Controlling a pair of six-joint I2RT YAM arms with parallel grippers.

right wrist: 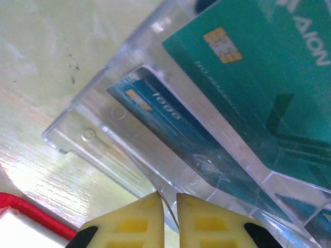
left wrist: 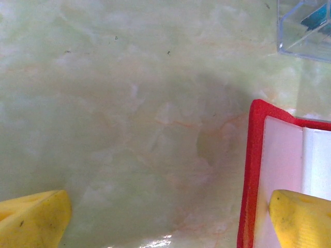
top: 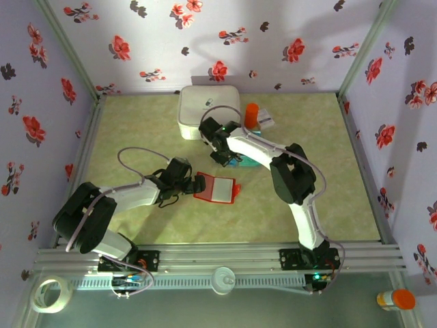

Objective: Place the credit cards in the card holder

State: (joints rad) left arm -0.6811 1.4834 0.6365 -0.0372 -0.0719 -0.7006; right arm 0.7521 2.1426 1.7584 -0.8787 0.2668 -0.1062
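Observation:
The card holder [top: 217,189] lies open on the table, red-rimmed with a pale inside. My left gripper [top: 194,184] is at its left edge and stands wide open [left wrist: 170,222]. One yellow finger [left wrist: 302,217] is over the holder's whitish inside [left wrist: 282,155]; the other is over bare table. The teal-blue credit cards [right wrist: 258,67] sit in a clear plastic box [right wrist: 103,139], just behind the holder [top: 244,162]. My right gripper [top: 225,161] hangs over them. Its fingers [right wrist: 169,206] are closing on the thin edge of a card in that box.
A big white rounded box [top: 208,109] stands at the back, with an orange bottle [top: 252,115] and a small white packet [top: 265,120] to its right. Flowered walls close in three sides. A tape roll [top: 51,294] and another orange-capped bottle [top: 396,298] lie beyond the front rail.

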